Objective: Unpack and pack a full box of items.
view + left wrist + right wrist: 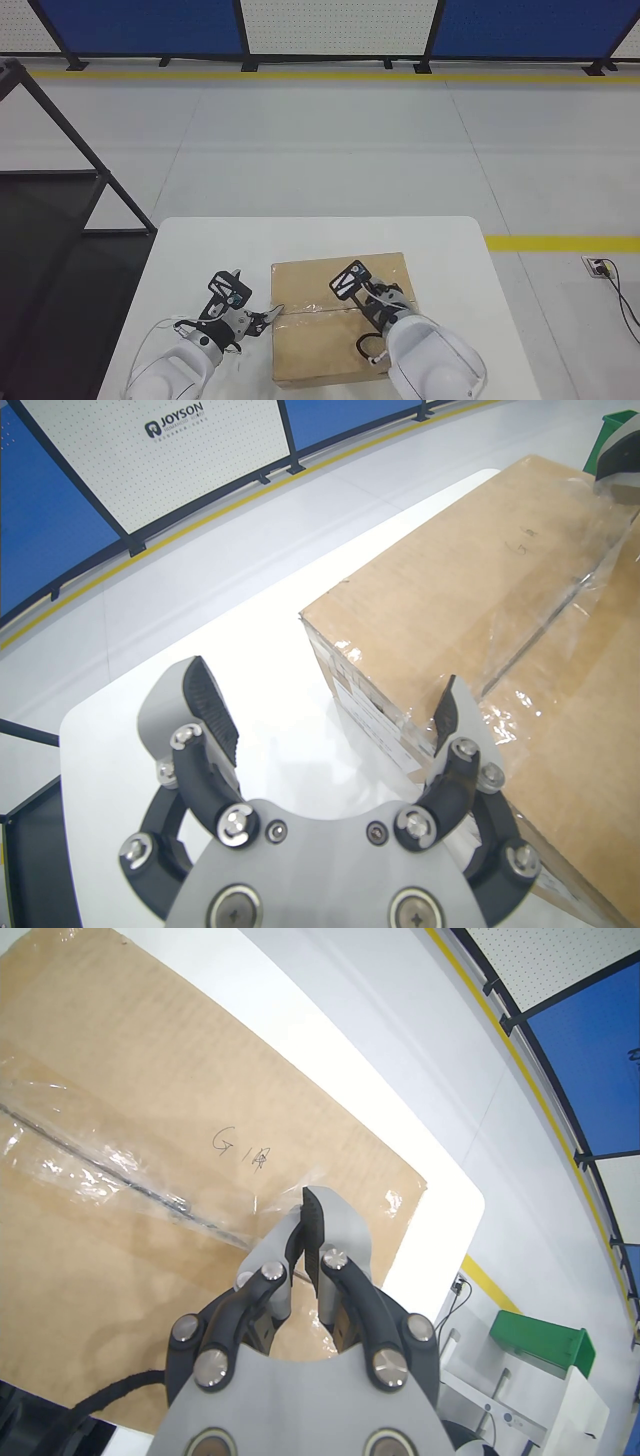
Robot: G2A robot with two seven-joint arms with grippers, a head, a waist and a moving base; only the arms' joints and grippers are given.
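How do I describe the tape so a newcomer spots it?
On the white table sits one brown cardboard box. Along the seam between its top flaps runs clear tape, one end pinched by the right gripper. It is the only glossy, wrinkled band on matte cardboard.

Quick count: one brown cardboard box (312, 345), one strip of clear tape (100, 1168), one white rounded table (200, 250), plus two metal grippers: left gripper (326, 672), right gripper (305, 1208).

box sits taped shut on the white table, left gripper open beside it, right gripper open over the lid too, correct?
Not quite: the right gripper is shut, not open, pinched on the clear tape over the box, as the right wrist view shows. The box is taped shut on the white table, and the left gripper is open beside it.
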